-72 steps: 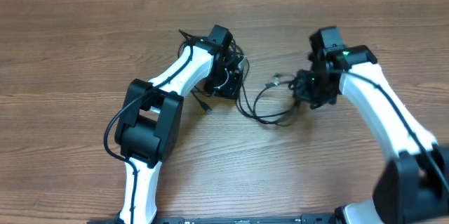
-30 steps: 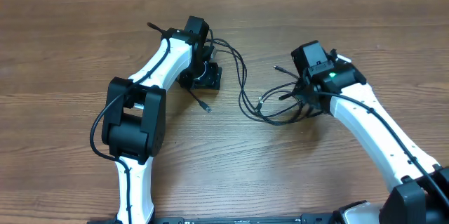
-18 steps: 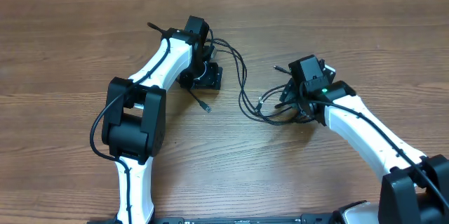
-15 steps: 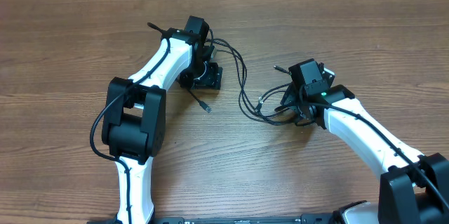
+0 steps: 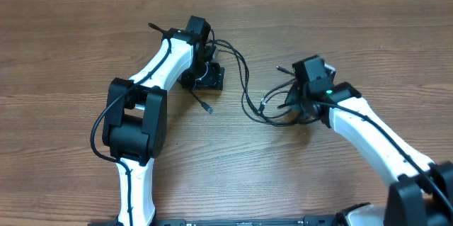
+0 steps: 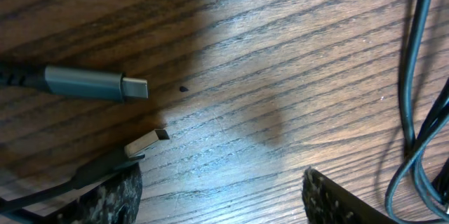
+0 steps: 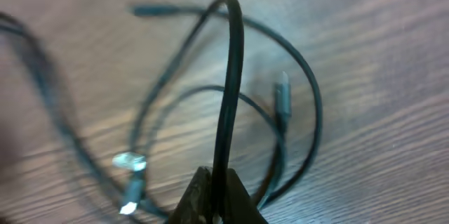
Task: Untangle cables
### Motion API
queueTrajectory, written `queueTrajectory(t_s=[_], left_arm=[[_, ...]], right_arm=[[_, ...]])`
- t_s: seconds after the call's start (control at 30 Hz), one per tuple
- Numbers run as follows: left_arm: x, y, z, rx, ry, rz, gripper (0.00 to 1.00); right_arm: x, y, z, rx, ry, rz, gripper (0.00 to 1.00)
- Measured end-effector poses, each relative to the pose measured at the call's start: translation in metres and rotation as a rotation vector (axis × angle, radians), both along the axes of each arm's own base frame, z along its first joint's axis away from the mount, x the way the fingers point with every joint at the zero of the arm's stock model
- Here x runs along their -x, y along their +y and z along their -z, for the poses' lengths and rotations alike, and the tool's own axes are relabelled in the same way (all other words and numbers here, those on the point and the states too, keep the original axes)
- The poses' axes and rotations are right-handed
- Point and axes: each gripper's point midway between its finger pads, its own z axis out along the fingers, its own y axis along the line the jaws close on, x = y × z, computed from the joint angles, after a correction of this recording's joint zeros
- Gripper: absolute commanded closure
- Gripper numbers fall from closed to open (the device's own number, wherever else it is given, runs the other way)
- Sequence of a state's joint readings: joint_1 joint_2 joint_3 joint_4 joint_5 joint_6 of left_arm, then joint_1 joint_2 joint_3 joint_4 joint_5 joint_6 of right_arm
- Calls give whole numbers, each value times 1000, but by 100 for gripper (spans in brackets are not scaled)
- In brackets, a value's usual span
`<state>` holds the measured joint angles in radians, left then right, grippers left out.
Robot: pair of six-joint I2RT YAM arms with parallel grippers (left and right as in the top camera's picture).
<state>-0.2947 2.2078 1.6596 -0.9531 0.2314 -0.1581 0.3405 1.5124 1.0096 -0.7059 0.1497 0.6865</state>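
Observation:
Thin black cables (image 5: 245, 88) lie in loose loops on the wooden table between the two arms. My right gripper (image 5: 299, 107) is at the loops' right end. In the right wrist view my right gripper (image 7: 217, 201) is shut on one black cable (image 7: 230, 76), which rises in an arch from the fingertips. Other loops and two plug ends (image 7: 130, 161) lie blurred behind it. My left gripper (image 5: 203, 76) sits low over the table, open. In its own view the left gripper (image 6: 221, 206) has bare wood between the fingers (image 6: 112, 196). A grey plug (image 6: 98, 83) and a second plug (image 6: 146, 142) lie just ahead.
A loose plug end (image 5: 207, 105) lies on the table below the left gripper. More black cable strands (image 6: 414, 112) run down the right edge of the left wrist view. The wooden table (image 5: 64, 56) stretches wide on all sides.
My right gripper has closed on a black cable after shifting slightly at the tangle's right end. The left arm and its open gripper have stayed still over the last second.

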Motion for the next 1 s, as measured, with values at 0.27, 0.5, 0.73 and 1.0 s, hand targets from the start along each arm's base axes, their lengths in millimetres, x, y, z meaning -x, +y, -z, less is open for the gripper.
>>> queueTrajectory(t_s=[0.27,0.5,0.73,1.0], left_arm=[[0,0,0,1,0,0,25],[0,0,0,2,-1,0,25],[0,-1,0,5,-1,0,23],[0,-1,-1,7,-2,0,21]], right_arm=[[24,-13,-29,29,24,11,96],[60,-47,-19,155,153,184,96],[46,-34,-20,79,103,184,96],[-10,68,-63,-335,-150,-251,96]])
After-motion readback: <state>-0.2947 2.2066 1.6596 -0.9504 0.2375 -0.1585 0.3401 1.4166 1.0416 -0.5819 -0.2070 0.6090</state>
